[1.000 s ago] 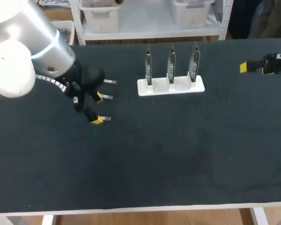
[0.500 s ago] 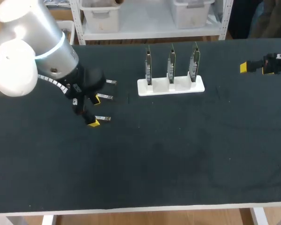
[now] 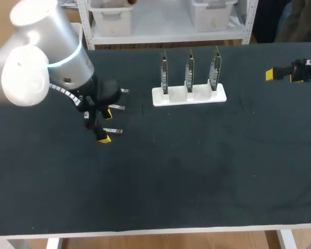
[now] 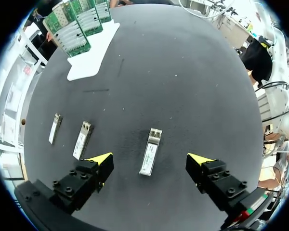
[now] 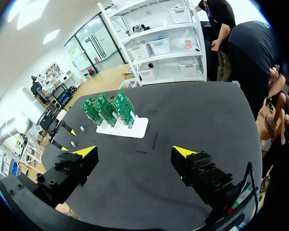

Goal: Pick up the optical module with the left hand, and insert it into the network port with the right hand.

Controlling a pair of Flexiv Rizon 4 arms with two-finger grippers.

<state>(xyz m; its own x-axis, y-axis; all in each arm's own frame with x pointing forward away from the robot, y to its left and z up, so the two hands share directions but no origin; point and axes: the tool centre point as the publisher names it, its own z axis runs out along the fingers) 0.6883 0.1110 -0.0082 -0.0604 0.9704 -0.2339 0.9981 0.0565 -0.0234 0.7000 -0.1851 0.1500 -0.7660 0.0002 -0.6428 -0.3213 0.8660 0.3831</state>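
Pick step in hand: the module [image 4: 151,151] lies flat on the table [image 4: 192,86] between the spread fingers of the left gripper [image 4: 150,160], untouched. A descent and a pinch across its long sides are called for next (two spares [image 4: 82,139] lie beside). The right gripper [image 5: 135,153] is held spread, far from the ports [image 3: 189,72].

Bright, even light from overhead falls on the matte black table [image 3: 197,171], which stays dull and dark. The left arm [image 3: 46,67] catches a soft sheen on its silver casing (brightest on the rounded joint). Shadows barely show.
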